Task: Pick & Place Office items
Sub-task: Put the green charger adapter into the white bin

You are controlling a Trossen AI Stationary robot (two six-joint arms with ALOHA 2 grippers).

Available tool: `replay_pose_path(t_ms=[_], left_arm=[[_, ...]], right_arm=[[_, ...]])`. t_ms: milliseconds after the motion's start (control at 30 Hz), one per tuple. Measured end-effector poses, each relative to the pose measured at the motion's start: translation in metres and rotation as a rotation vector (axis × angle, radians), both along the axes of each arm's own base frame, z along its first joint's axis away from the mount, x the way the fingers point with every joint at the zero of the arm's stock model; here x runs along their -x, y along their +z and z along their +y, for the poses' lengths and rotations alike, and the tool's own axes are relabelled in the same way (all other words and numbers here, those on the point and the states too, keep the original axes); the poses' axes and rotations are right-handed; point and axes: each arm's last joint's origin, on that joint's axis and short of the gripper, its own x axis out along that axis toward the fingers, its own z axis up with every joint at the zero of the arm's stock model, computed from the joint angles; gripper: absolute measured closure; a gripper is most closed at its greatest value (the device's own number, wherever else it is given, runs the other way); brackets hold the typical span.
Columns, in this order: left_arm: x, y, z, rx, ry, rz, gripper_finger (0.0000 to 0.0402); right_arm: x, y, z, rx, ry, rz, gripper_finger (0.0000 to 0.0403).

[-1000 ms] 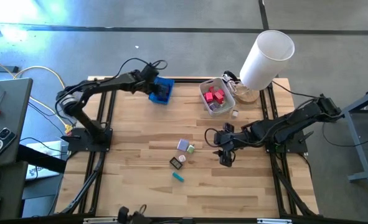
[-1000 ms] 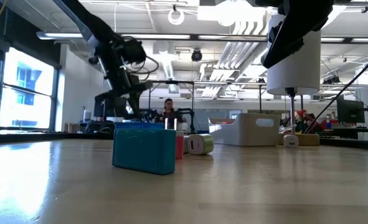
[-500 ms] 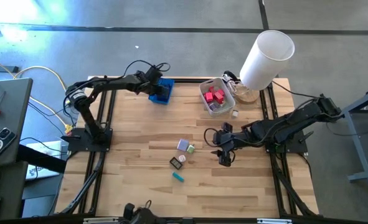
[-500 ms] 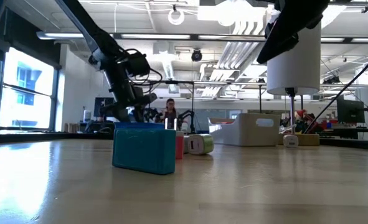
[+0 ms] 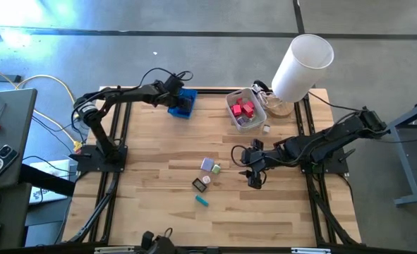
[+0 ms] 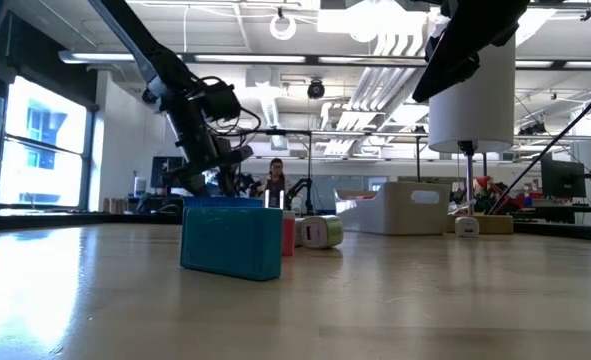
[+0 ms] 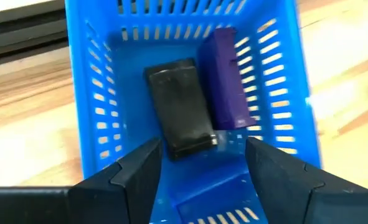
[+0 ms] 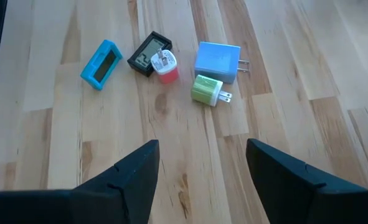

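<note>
The left gripper hangs over the blue tray at the far edge of the desk, its fingers apart with nothing between them. Just below lie a black block and a purple block, side by side in the tray. The right gripper hovers above the desk's middle, fingers apart and empty. Beyond it a teal piece, a black piece, a red plug, a green plug and a light-blue charger sit on bare wood. Red pieces fill the white bin.
</note>
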Motion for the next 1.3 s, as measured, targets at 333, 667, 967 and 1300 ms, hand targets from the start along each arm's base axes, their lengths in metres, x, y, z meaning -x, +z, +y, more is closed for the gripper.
replay_pose_path(t_ms=[333,667,967,1300], left_arm=[[-0.001,0.031,-0.019,-0.140,-0.226,0.012,0.0197],[-0.012,0.060,-0.077,-0.215,-0.502,0.046,0.0200],[-0.010,0.079,-0.131,-0.215,-0.661,0.067,0.0200],[-0.011,0.071,-0.184,-0.095,-0.782,0.143,0.0200]], right_arm=[[0.000,0.000,0.000,-0.003,-0.003,0.000,0.0174],[0.000,0.001,0.003,0.053,0.075,-0.010,0.0174],[-0.008,-0.005,0.008,0.075,0.227,-0.019,0.0174],[-0.037,-0.048,0.012,0.296,0.289,0.064,0.0174]])
